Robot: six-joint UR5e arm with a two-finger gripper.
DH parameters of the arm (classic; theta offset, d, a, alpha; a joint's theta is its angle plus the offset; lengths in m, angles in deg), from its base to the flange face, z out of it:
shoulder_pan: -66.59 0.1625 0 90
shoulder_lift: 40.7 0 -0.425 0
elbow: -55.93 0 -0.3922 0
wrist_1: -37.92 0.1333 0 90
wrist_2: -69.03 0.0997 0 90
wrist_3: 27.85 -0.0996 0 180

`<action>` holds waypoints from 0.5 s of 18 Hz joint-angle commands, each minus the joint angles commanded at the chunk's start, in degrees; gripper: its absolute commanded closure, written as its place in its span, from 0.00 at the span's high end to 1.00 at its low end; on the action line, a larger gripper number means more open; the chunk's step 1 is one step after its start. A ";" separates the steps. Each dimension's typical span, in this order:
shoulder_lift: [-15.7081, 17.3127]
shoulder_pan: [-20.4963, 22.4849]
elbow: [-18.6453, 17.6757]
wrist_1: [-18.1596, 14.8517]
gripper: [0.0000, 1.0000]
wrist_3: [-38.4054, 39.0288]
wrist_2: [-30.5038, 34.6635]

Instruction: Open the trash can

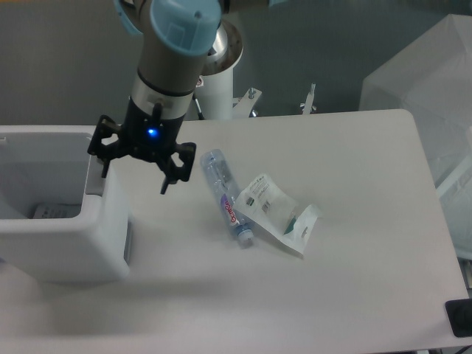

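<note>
- The trash can (66, 236) is sitting at the table's (354, 295) left edge, its top standing open so the hollow interior is showing, with something pale lying inside.
- The gripper (136, 175) is hanging just above the bin's right rim, one finger over the rim, the other out over the tabletop.
- Its jaws are standing spread apart, gripping nothing.
- A clear bottle (226, 196) is lying on its side to the right of the gripper, touching a crumpled plastic packet (276, 214).
</note>
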 joint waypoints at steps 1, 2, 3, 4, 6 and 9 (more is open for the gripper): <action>0.09 0.97 0.00 0.18 1.00 -0.96 1.05; 0.09 2.20 -0.09 0.53 1.00 -2.54 2.28; 0.09 4.21 -0.26 1.05 1.00 -4.73 3.60; 0.00 6.40 -0.53 1.23 1.00 -7.10 4.92; -0.26 10.71 -1.66 1.23 1.00 -12.37 7.38; -2.18 17.22 -3.07 1.85 1.00 -21.51 8.62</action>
